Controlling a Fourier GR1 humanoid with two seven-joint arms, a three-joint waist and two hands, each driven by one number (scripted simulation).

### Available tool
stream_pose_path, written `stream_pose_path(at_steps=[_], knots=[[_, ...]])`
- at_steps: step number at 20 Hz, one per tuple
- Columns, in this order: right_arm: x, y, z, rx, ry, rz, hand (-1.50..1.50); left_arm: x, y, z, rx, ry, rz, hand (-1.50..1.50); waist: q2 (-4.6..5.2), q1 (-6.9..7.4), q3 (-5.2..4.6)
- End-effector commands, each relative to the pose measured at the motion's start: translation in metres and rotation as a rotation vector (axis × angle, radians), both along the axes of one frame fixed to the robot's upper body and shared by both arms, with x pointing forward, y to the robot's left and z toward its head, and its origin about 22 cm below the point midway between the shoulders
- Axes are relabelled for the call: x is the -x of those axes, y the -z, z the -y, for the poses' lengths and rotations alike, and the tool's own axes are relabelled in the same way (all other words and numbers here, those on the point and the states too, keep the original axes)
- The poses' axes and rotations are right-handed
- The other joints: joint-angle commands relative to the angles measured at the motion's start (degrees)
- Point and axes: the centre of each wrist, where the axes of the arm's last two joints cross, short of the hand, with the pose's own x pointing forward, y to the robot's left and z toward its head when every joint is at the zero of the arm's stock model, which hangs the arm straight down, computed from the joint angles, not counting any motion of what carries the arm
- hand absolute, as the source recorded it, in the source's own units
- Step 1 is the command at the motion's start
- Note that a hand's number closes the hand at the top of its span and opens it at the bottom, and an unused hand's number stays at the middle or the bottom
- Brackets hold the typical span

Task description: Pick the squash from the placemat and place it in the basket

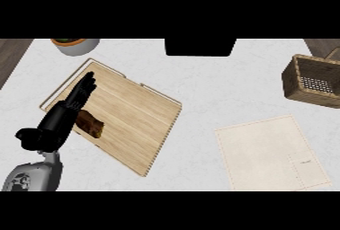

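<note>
A cream placemat (269, 152) lies flat at the lower right of the white counter. A wicker basket (312, 81) stands tilted at the right edge, beyond the placemat. The squash shows at the left in this view. My left hand (56, 123) is at the left, open, with its fingers straight and pointing away over the near left part of a wooden board (133, 117). It holds nothing. My right hand is out of view.
The dark brown squash (91, 124) lies on the board, just right of my left hand. A grey pot (75, 45) with a plant stands at the back left. A black box shape (200, 47) sits at the back middle.
</note>
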Motion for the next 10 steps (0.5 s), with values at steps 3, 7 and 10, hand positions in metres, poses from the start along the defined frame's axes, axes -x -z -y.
stream_pose_path(at_steps=[3, 7, 10], knots=[[-0.048, -0.01, -0.001, -0.052, 0.152, 0.066, 1.5, 0.003, 0.0, 0.009, 0.003, 0.024, -0.006, 0.0, 0.14, 0.46, 0.03], [-0.072, -0.003, 0.045, -0.066, 0.188, 0.056, 1.5, 0.0, 0.003, -0.005, 0.007, -0.015, -0.002, 0.0, 0.13, 0.05, 0.06], [-0.091, -0.006, 0.071, -0.066, 0.192, 0.045, 1.5, -0.01, -0.007, 0.0, 0.005, 0.011, -0.009, 0.0, 0.15, 0.03, 0.07]])
